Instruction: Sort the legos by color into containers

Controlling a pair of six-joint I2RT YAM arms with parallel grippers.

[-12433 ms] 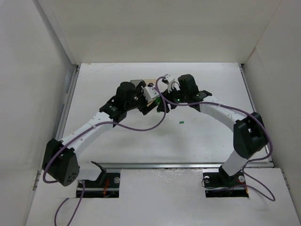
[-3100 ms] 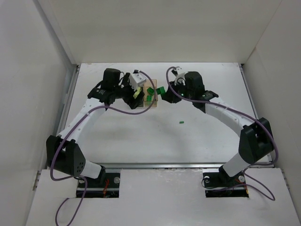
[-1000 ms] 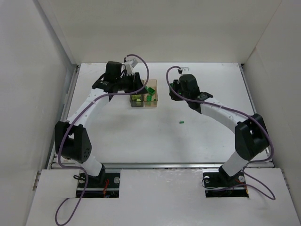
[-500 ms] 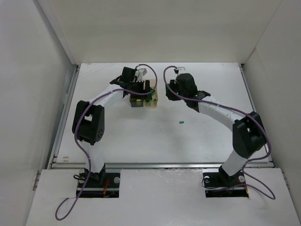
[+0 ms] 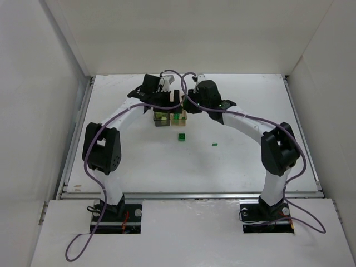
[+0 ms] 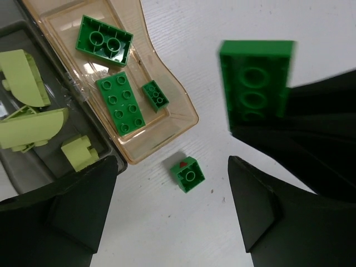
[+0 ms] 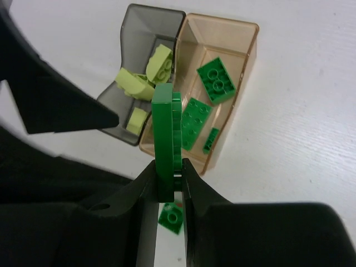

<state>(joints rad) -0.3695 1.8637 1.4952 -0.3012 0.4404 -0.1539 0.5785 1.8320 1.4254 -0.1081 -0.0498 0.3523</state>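
Your right gripper (image 7: 167,177) is closed on a flat green plastic brick (image 7: 166,133), which it holds on edge. The brick hangs above the near side of the pair of boxes, about over the outer right wall of the amber one. Green goes into the amber-tan translucent plastic box (image 7: 222,41), where three green bricks (image 7: 217,80) already lie. The smoky grey translucent box (image 7: 147,22) beside it has the pale yellow pieces (image 7: 150,78).

Before you let go, I would carry the brick sideways until it is fully over the open middle of the amber box, away from its outer right wall. Then lower it close to the rim and open slowly, because a brick on its edge may tip and bounce out.

Your left gripper (image 6: 172,163) is spread wide and holds nothing. It hovers very near, so give the right arm room.

A small square green brick (image 6: 187,173) lies on the white table (image 5: 139,161), just beside the corner of the amber box. A tiny green piece (image 5: 214,144) lies further to the right. Both are for later.
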